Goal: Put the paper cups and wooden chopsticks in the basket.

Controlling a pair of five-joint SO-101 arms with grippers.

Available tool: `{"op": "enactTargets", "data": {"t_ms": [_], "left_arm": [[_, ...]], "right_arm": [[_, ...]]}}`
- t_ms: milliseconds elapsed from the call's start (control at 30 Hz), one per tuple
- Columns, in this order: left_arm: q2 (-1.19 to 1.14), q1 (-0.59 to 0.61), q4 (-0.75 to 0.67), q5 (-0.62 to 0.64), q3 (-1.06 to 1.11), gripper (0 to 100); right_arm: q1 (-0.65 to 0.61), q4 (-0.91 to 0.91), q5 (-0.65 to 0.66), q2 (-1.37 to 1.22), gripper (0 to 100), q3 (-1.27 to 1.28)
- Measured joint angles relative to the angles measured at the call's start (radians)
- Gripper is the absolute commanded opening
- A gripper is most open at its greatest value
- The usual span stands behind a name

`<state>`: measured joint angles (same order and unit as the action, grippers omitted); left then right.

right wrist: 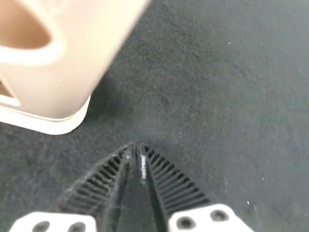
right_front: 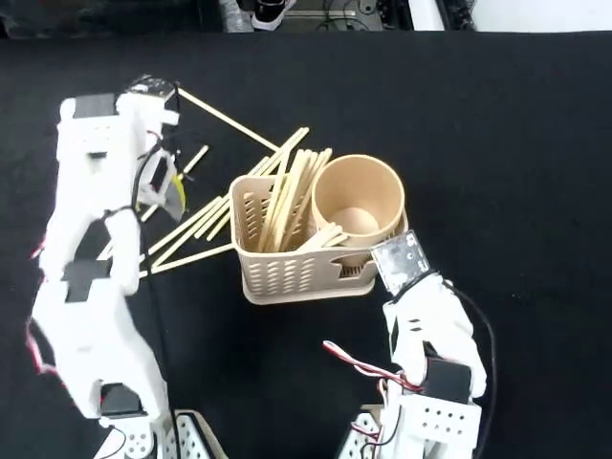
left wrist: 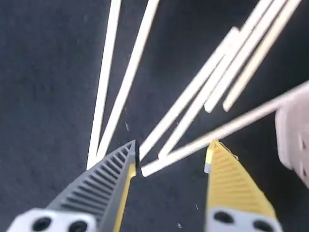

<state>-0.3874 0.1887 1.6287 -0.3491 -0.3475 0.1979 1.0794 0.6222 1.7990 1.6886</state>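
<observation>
We log the left claw (left wrist: 173, 145) spread open around the free end of a chopstick (left wrist: 227, 129) lying beside the basket (right_front: 287, 273), its long axis running toward the basket, so this arm is nearer; the right claw (right wrist: 136, 147) is clenched empty at the basket's other side.

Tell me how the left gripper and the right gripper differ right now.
The left gripper is open; the right gripper is shut. The left gripper is over loose chopsticks, one end between its jaws; the right gripper is over bare black cloth beside the basket. The left gripper has a yellow finger; the right gripper's are both dark. Both hold nothing.
</observation>
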Motion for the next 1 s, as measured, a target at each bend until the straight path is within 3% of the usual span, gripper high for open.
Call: {"op": "enactTargets", "data": {"t_ms": [533,633,800,1000], "left_arm": [[-0.726,-0.009,0.097,-0.012,-0.842,23],[-0.792,0.003,0.123,-0.012,-0.933,19],[-0.822,0.011,0.127,-0.014,-1.005,3],[-0.824,0.020,0.124,-0.014,-1.011,3]], "right_arm": [[0.000,0.000,0.000,0.000,1.2,0.000],[0.000,0.000,0.000,0.000,1.2,0.000],[0.000,0.000,0.000,0.000,1.2,0.000],[0.000,0.000,0.000,0.000,1.2,0.000]]}}
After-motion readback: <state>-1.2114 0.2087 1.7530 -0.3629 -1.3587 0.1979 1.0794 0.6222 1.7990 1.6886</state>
